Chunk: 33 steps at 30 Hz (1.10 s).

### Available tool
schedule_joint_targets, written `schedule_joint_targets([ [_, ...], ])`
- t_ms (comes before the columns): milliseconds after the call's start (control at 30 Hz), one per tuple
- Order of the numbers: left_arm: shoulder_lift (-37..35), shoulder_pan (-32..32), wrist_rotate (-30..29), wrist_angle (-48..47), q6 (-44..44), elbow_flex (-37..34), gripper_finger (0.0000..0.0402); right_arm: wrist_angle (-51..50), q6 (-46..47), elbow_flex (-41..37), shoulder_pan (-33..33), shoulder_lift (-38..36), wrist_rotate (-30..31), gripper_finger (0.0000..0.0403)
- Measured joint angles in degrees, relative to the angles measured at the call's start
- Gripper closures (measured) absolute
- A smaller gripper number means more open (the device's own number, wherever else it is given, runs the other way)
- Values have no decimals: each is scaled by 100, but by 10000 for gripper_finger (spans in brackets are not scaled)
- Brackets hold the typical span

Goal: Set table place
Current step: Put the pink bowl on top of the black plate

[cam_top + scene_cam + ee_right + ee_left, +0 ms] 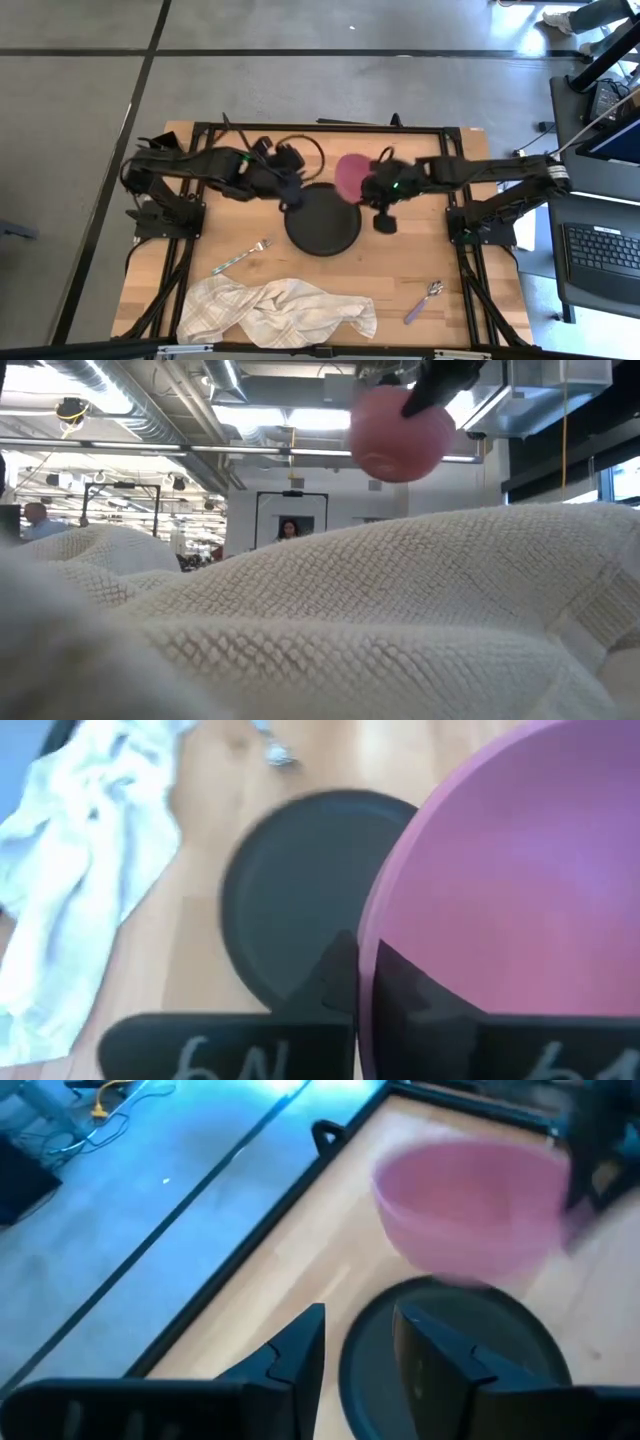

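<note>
Right end effector (pixel 372 190) is clamped on the rim of the pink bowl (pixel 352 175), one finger inside the wall and one outside, and carries it in the air just past the black plate's (pixel 322 220) far edge. In the low view the bowl (pixel 400 432) hangs well clear of the tabletop (pixel 400 270), tilted, with only a narrow pinch on its rim.

Left end effector (pixel 288 192) hovers at the plate's far-left edge, empty, its fingers (pixel 300 1355) a small gap apart and pointing across the plate (pixel 450 1370) toward the bowl (pixel 470 1205).

Nearer than the plate and to its left lies the fork (pixel 240 257); the purple-handled spoon (pixel 422 303) lies nearer and to its right, well apart from it. A crumpled white cloth (pixel 275 310) sits along the near edge.

Risks, as I judge them: the rim grip is thin and off-centre, so the bowl may swing or slip out if the arm moves briskly. Released while tilted, it could land on its edge and roll or skid off the plate. Both end effectors are crowded near the plate's far rim, so lowering the bowl could bring the right wrist against the left fingers. A hard set-down could also shove the plate out of place.
</note>
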Motion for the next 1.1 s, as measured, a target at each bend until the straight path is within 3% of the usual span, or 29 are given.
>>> schedule_joint_targets([
  [267,-214,187,13,-42,4,2,301,167,-1978,-2,598,866,-235,397],
  [400,-211,203,51,-96,39,2,305,235,-2516,-2,709,1185,-369,397],
  [533,-209,280,278,-97,39,0,307,293,-2542,0,700,1374,-791,397],
  [700,-209,383,310,-103,44,0,307,62,-2424,193,633,1527,-857,397],
  [1100,-209,536,342,-103,42,-2,308,-1091,-2145,1682,187,2545,-1016,397],
])
